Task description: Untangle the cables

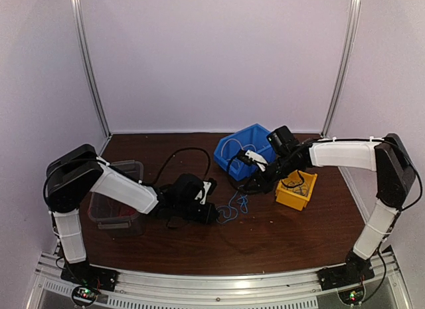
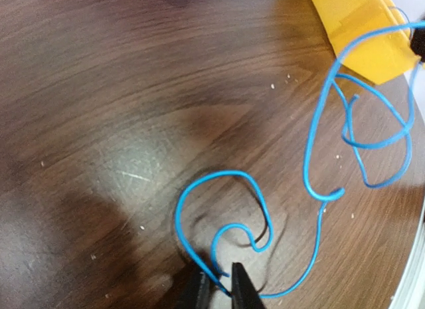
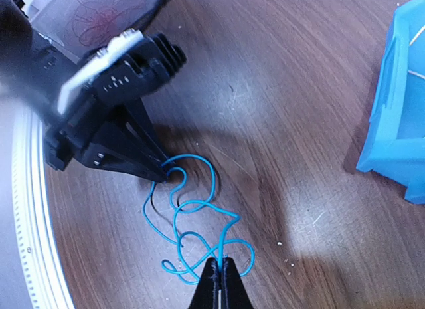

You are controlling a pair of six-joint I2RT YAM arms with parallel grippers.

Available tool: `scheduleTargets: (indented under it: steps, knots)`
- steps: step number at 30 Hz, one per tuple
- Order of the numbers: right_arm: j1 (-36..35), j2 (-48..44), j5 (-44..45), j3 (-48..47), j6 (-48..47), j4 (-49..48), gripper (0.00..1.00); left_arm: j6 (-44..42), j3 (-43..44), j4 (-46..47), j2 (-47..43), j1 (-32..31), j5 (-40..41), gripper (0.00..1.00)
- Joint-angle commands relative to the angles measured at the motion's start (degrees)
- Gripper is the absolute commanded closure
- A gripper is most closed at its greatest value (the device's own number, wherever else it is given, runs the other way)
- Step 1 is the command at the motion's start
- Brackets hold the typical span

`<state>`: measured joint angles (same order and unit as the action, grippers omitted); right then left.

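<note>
Biggest danger on the worktop (image 1: 279,242): hauling both arms apart with the loops crossed as they are now, which is likely to cinch the crossings into a tight knot instead of opening them. Next, sweeping slack against the blue bin (image 1: 242,149) or the yellow bin (image 1: 297,193), both close by, and snagging there. Then the grips themselves: left gripper (image 2: 220,286) fingers nearly together, pinching the blue cable (image 2: 229,171) near 1 end; right gripper (image 3: 218,272) fingers fully closed, clamped on it seemingly where 2 strands meet. Could slip free under a jerk, given so thin and slick-looking a wire, or kink at either pinch. Lies loose on the wood between the 2 grippers, in front of the bins — hair-thin, bright blue, springy, curled into several overlapping loops, partly lifted off the surface and casting thin shadows.
</note>
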<state>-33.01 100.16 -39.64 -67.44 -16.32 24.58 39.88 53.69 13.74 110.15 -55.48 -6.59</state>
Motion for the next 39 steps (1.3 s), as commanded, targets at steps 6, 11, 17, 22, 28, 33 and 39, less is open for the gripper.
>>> scheduleTargets:
  steps: [6,11,17,22,28,33,39]
  knots:
    - [1.08,-7.91,-0.37,-4.19,-1.56,4.18,1.0,-1.16,2.04,1.75,0.41,0.64,0.52,1.0]
    - [5.95,-16.32,0.33,-8.04,0.14,3.04,1.0,-0.46,0.44,2.09,-0.4,0.89,1.68,1.0]
    - [8.66,-24.02,4.06,-8.26,-0.18,3.2,1.0,-0.23,-0.28,4.1,-1.68,0.99,1.68,1.0]
    - [10.04,-25.77,4.9,-6.2,-1.65,5.76,1.0,-1.65,-1.36,6.54,-5.88,0.97,3.64,1.0]
    - [9.08,-24.7,2.48,-0.12,-3.09,7.98,0.97,-3.15,-3.78,4.06,-16.49,0.94,11.45,1.0]
    - [5.21,-17.81,5.94,3.55,-5.89,9.5,0.64,-5.0,-2.38,-8.82,-24.79,0.99,20.27,1.0]
    - [3.72,-11.93,5.04,5.69,-5.35,3.14,0.63,-5.95,-1.05,-18.49,-22.09,1.27,22.24,1.0]
